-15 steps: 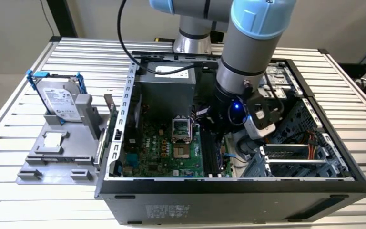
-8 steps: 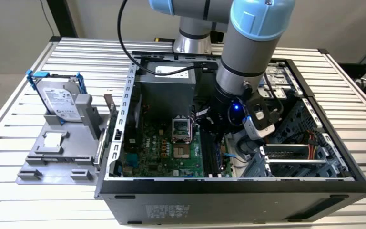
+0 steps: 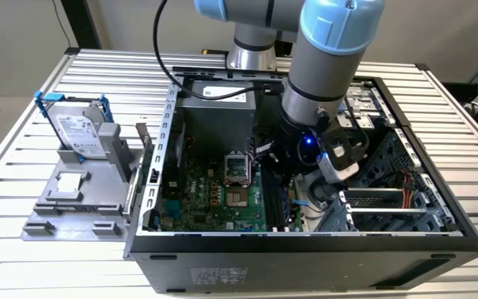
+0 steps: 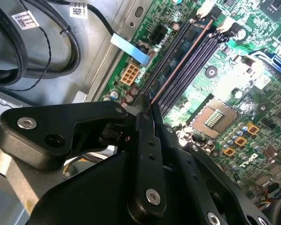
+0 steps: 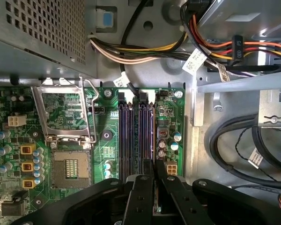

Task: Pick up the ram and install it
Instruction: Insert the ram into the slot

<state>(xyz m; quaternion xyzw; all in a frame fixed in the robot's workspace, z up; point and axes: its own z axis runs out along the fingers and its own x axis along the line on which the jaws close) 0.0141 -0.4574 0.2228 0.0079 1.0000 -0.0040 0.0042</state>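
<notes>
You have the gripper point(image 3: 282, 163) lowered inside the open computer case point(image 3: 438, 205), directly above the motherboard point(image 3: 210, 199). In the first wrist view the gripper point(image 5: 154, 180) has its two black fingers point(image 5: 141, 197) drawn close together on the ram point(image 5: 154, 185), of which just a thin edge shows between them; the jaws are clamped on the stick. In the second wrist view the ram point(image 4: 173, 70) shows as a thin reddish-brown edge running out from the gripper point(image 4: 148, 105) along the black memory slots point(image 4: 192, 51). It sits in line with those slots; you cannot tell whether it is seated or just resting on top.

On the motherboard, the memory slots point(image 5: 136, 136) lie beside the open processor socket point(image 5: 71, 166), with its metal retention frame point(image 5: 63, 110) lifted. A bundle of coloured power cables point(image 5: 145, 49) runs past the far end of the slots. Outside the case, a hard drive in a blue bracket point(image 3: 79, 128) stands on a grey fixture point(image 3: 73, 199).
</notes>
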